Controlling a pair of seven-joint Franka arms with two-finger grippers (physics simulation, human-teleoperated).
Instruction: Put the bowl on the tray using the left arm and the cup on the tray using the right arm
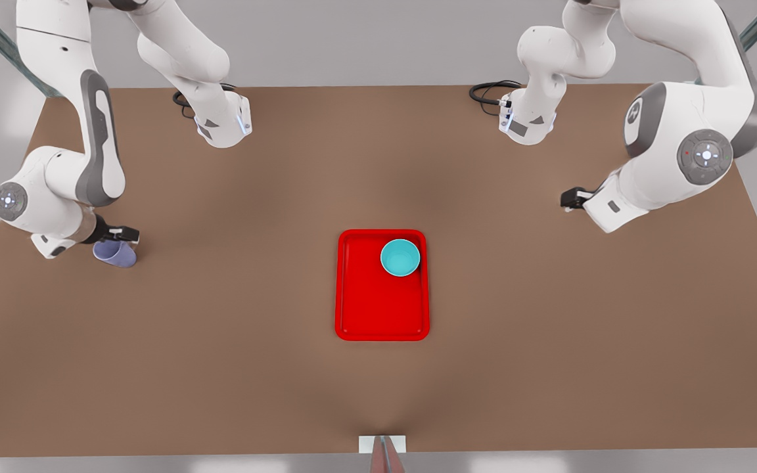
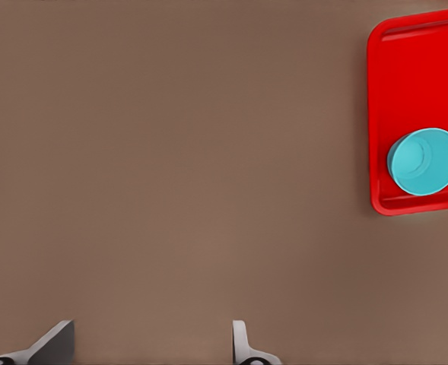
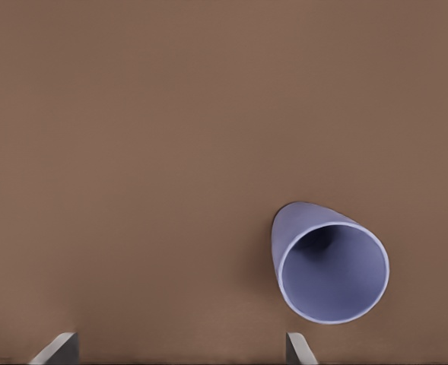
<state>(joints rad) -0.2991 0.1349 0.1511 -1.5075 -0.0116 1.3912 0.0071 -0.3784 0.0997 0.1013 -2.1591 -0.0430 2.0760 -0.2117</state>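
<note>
the brown table (image 1: 221, 341) is mostly bare; black cables (image 1: 490, 92) coil near the arm bases at its far edge, and a small white block (image 1: 382, 444) sits at the near edge, well apart from everything else. nothing lies between the tray and either gripper, just open tabletop. the red tray (image 1: 378, 309) lies flat in the middle, a rounded rectangle with a low raised rim, and the turquoise bowl (image 1: 400, 257) already rests upright inside it, tucked into the far corner on the front view's right, close to the rim; it is plain, smooth and round. the lavender cup (image 1: 115, 253) stands on the table well off to the front view's left, far from the tray, a slightly tapered handleless tumbler with a darker inside. the right gripper (image 1: 122, 234) hovers just above and beside the cup; in its wrist view its fingers (image 3: 56, 348) are spread wide with nothing between them, the cup (image 3: 330, 262) off to one side. the left gripper (image 1: 572, 197) hangs over bare table on the front view's right, well apart from the tray; its fingers (image 2: 52, 344) are also apart and empty, with the tray (image 2: 383, 114) and bowl (image 2: 425, 161) seen farther off.
</note>
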